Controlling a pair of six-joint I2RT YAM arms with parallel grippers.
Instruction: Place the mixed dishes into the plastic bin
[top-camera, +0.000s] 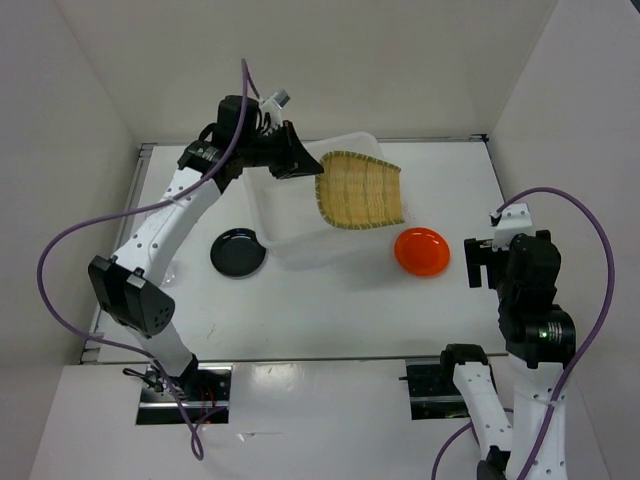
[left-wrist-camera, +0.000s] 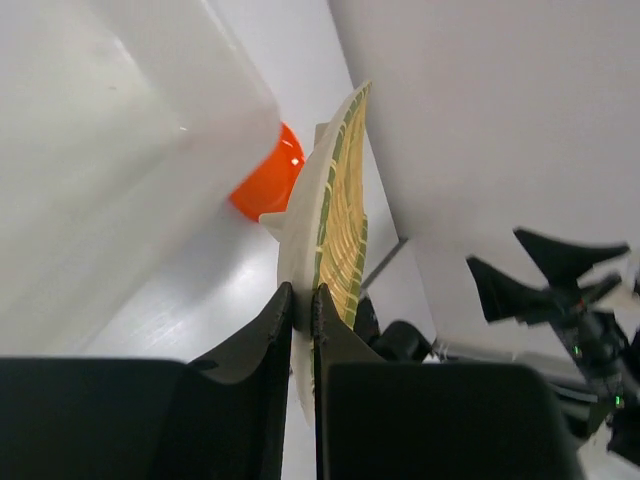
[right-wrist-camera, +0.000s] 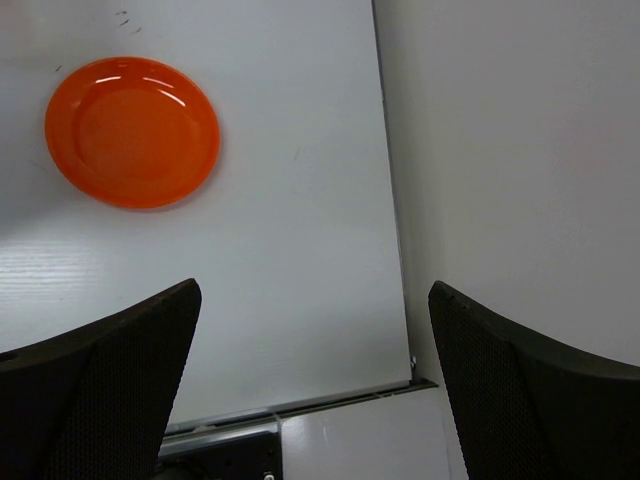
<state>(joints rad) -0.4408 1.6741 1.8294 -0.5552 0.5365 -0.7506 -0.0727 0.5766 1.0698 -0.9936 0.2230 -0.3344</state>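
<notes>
My left gripper (top-camera: 305, 165) is shut on the left edge of the tan woven bamboo tray (top-camera: 360, 190) and holds it over the right part of the translucent white plastic bin (top-camera: 285, 225). In the left wrist view the tray (left-wrist-camera: 335, 225) stands edge-on between my fingers (left-wrist-camera: 270, 330), with the bin wall (left-wrist-camera: 100, 150) to the left. The orange plate (top-camera: 421, 250) lies on the table right of the bin; it also shows in the right wrist view (right-wrist-camera: 132, 131). The black plate (top-camera: 238, 252) lies left of the bin. My right gripper (top-camera: 480, 260) is open and empty, right of the orange plate. No glass cups are clearly visible.
White walls enclose the table on the left, back and right. The table's right edge (right-wrist-camera: 392, 230) runs close beside my right gripper. Purple cables loop from both arms.
</notes>
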